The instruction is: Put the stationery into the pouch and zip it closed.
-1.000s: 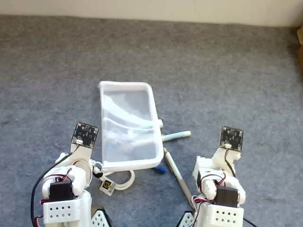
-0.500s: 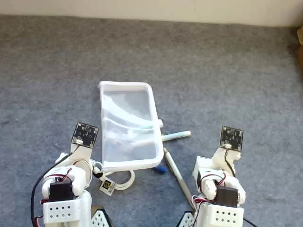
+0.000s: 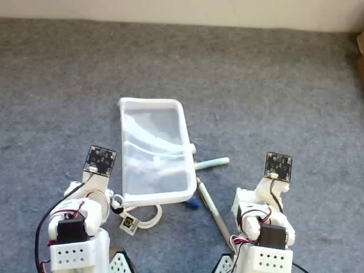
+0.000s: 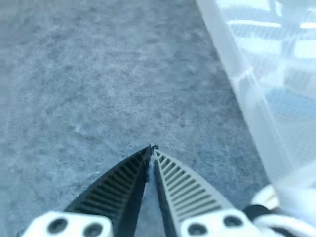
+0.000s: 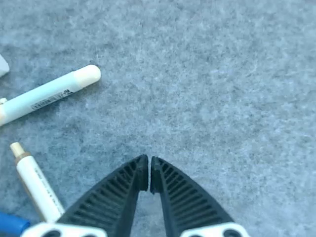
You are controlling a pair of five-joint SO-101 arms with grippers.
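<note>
Two arms parked at the near edge, before any pick. The left gripper (image 4: 150, 149) and right gripper (image 5: 149, 165) each have their jaws pressed together and hold nothing.

The translucent pouch (image 3: 153, 149) lies flat between and ahead of the arms, with a white strap (image 3: 149, 219) and tag (image 3: 130, 224) at its near end. A pale blue-green pen (image 3: 211, 164) lies partly under its right edge, one end sticking out. A grey pen (image 3: 212, 207) runs back toward the right arm, and a small blue piece (image 3: 191, 203), too small to identify, sits near the pouch's near corner.

Likely faults: the pens are thin and lie flat on pile, so closing jaws may roll or skid them rather than seize them. The pouch looks limp and light, so a pen pushed at its mouth could shove it along or fold the opening shut. Where the opening is cannot be told.

The surface is grey short-pile carpet (image 3: 273, 85), and a pale wall (image 3: 182, 10) bounds the far side.
</note>
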